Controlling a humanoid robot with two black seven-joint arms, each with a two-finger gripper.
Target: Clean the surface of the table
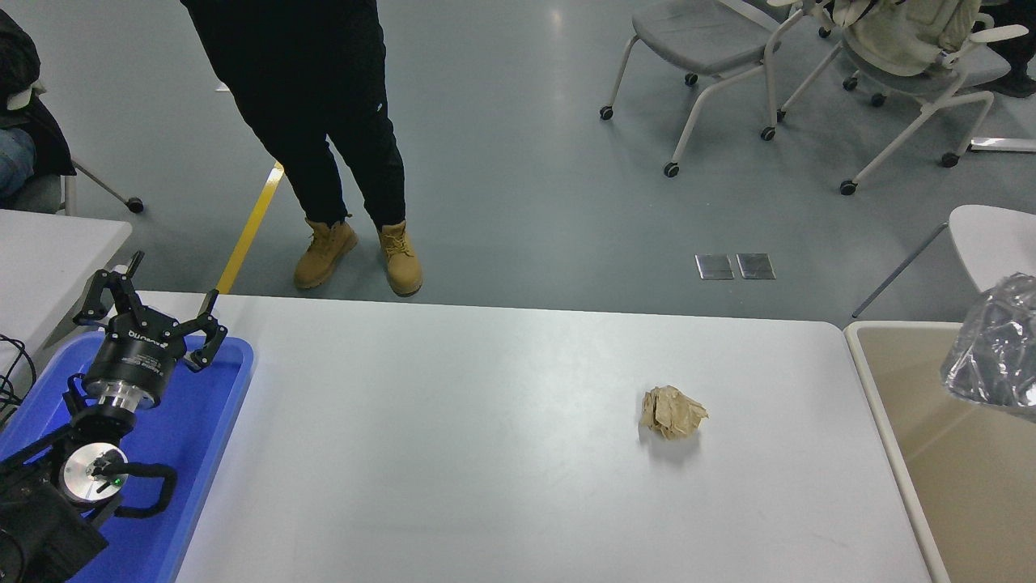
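Worktop (486,453), the wide white surface filling the near half of the view, carries one loose item: a crumpled brown paper wad (672,411), right of centre and well apart from both side containers. It looks like the one piece of litter left to clear.

Beige bin (890,421) butts against the right edge, likely placed there to catch rubbish. Over its far right part, at the frame edge, is one crinkled clear plastic piece (991,348); what holds it is out of view, as is the right claw.

Left claw (154,312) parked over the blue tray (206,421) at near left, fingers spread, gripping nothing.

Count: wad one, plastic one, bin one, tray one. One person's legs (324,146) beyond the far edge; two chairs (809,57) far right.
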